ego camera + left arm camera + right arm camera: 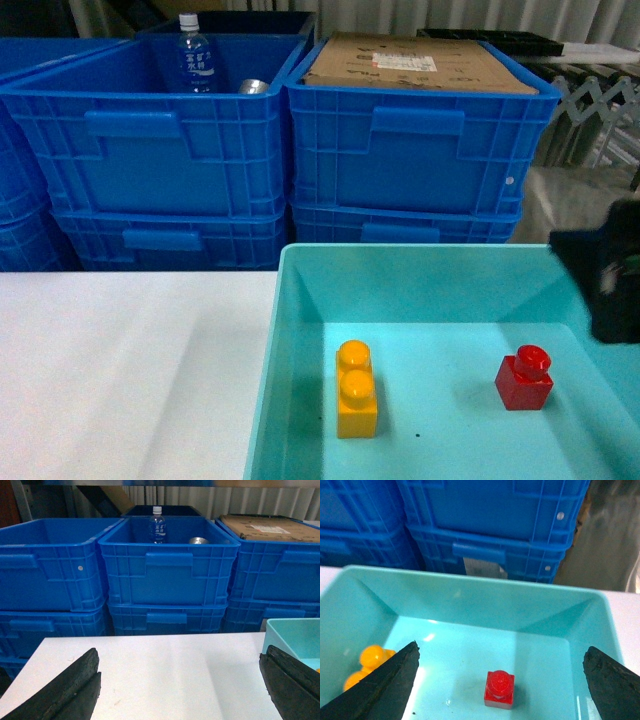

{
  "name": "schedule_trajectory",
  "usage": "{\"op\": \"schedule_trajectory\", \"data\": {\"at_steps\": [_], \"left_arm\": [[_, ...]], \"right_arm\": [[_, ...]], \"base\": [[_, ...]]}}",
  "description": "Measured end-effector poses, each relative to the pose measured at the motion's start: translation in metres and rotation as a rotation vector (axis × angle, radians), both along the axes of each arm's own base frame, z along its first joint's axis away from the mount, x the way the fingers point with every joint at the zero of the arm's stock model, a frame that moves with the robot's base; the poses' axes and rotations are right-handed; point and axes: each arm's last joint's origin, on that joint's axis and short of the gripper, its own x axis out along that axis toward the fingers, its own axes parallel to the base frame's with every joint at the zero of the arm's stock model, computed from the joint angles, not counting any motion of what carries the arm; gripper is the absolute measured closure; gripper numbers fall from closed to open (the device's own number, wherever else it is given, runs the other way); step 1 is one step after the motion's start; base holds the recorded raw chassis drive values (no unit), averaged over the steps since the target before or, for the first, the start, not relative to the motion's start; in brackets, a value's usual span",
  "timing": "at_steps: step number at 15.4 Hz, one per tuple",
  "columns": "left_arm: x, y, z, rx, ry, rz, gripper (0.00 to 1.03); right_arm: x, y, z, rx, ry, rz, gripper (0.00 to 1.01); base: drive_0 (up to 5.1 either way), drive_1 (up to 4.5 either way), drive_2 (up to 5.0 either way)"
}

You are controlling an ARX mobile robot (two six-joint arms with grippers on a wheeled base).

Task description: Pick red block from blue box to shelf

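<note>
The red block (524,378) sits upright on the floor of the blue box (300,300), toward its right side. In the right wrist view the red block (499,689) lies between the two wide-apart fingers of my right gripper (501,652), which hangs open above the blue box (480,597) without touching the block. In the head view my right gripper (608,275) shows as a dark blur at the right edge. My left gripper (180,662) is open over the white table (165,675), holding nothing. The shelf is out of view.
An orange-yellow two-stud brick (356,389) lies left of centre in the box. Stacked dark blue crates (160,150) stand behind the table, one holding a water bottle (194,56) and one topped with cardboard (415,65). The turquoise box's corner (295,637) shows right of my left gripper.
</note>
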Motion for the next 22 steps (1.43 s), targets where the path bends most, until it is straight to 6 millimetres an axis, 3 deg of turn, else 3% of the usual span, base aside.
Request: {"op": "schedule_trajectory", "data": {"at_steps": [3, 6, 13, 15, 18, 22], "left_arm": [[0.0, 0.0, 0.0, 0.0, 0.0, 0.0, 0.05], [0.0, 0.0, 0.0, 0.0, 0.0, 0.0, 0.05], [0.0, 0.0, 0.0, 0.0, 0.0, -0.001, 0.05], [0.0, 0.0, 0.0, 0.0, 0.0, -0.001, 0.05], [0.0, 0.0, 0.0, 0.0, 0.0, -0.001, 0.05], [0.0, 0.0, 0.0, 0.0, 0.0, -0.001, 0.05]], "right_arm": [[0.025, 0.013, -0.047, -0.098, 0.129, 0.022, 0.03], [0.031, 0.018, -0.072, -0.126, 0.17, 0.017, 0.03], [0.064, 0.027, -0.087, -0.073, 0.181, -0.039, 0.03], [0.072, 0.019, -0.094, -0.066, 0.195, -0.069, 0.03], [0.077, 0.006, -0.105, -0.052, 0.213, -0.098, 0.03], [0.077, 0.005, -0.113, -0.049, 0.217, -0.083, 0.03]], "base": [[0.0, 0.0, 0.0], [0.0, 0.0, 0.0], [0.0, 0.0, 0.0], [0.0, 0.0, 0.0], [0.0, 0.0, 0.0], [0.0, 0.0, 0.0]]}}
